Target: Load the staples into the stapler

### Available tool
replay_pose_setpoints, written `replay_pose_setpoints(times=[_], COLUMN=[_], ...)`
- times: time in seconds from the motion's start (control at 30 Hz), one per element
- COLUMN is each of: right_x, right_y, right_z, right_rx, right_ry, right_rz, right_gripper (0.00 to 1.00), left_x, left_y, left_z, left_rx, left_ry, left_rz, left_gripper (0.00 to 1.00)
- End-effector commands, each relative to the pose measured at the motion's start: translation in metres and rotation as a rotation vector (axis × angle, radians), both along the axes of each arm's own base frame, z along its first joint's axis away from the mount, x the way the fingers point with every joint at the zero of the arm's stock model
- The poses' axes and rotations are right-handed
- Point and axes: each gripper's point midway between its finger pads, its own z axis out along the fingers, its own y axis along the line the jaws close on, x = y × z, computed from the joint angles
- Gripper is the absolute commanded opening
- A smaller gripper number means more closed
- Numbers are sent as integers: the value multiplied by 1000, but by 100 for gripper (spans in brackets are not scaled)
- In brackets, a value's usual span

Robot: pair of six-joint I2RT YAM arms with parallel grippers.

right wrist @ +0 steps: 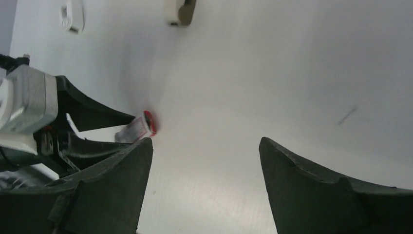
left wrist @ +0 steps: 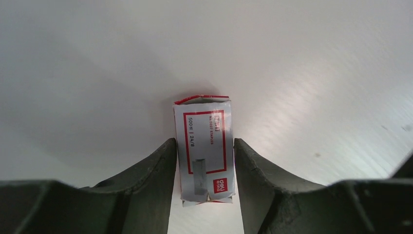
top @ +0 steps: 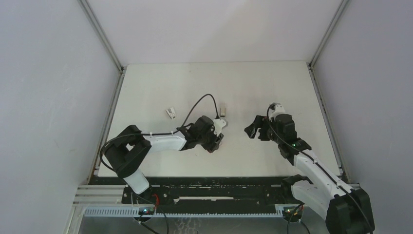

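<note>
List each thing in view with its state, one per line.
Box: gripped, label up, far flap looks ajar.
Left gripper: shut on box.
Right gripper: open, empty.
Stapler: lying on table, untouched; open or closed unclear.
Tan piece: lying on table, untouched.

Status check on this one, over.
Left gripper closed on the staple box; right gripper open, empty. No loose staples seen. Two small white pieces lie beyond, untouched; which is the stapler, unclear. Nothing blocking.
</note>
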Motion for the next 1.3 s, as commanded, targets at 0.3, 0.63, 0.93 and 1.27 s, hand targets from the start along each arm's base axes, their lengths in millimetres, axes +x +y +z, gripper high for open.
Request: replay_pose_setpoints(times=[0.3,0.63,0.93,1.27], right_x=[-49,-64,-68,-72], right_y=[73,97,104,110], right_z=[-42,-70,-80,-81], right_rx=[139,137,156,169], right_ry=[341,437,480,491], right_rz=[210,314,349,373], right_gripper=[48,34,26,22], left_x=[-79,-78,-78,-78], left_y=[-52,-49,-48,-47], left_z=[18,8,5,4], left_rx=[-157,-75,-49,-33], left_ry=[-23,-59,-69,-78], left_rz=[-378,-392,-396,-401], left_gripper=[51,51,50,48])
